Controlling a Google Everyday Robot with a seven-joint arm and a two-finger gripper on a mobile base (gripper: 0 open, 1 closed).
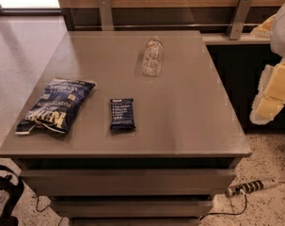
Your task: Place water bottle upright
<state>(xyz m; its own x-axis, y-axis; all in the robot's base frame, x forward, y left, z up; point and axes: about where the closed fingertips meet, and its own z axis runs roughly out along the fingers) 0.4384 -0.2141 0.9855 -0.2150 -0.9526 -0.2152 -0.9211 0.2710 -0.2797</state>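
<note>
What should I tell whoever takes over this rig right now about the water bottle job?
Gripper: at the right edge of view, beside the table, well away from the bottle.
Small clear ribbed plastic water bottle: lying on its side at the far middle of the grey table, cap pointing away.
Blue chip bag and dark snack bar: nearer the front, apart from it.
Done: nothing yet.
Left: reach, grasp, stand the bottle upright.

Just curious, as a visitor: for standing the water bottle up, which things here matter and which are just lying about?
For the job: water bottle, far middle of the table; gripper, at the right edge of view, off the table.
Just lying about: chip bag; snack bar; power strip on the floor.
</note>
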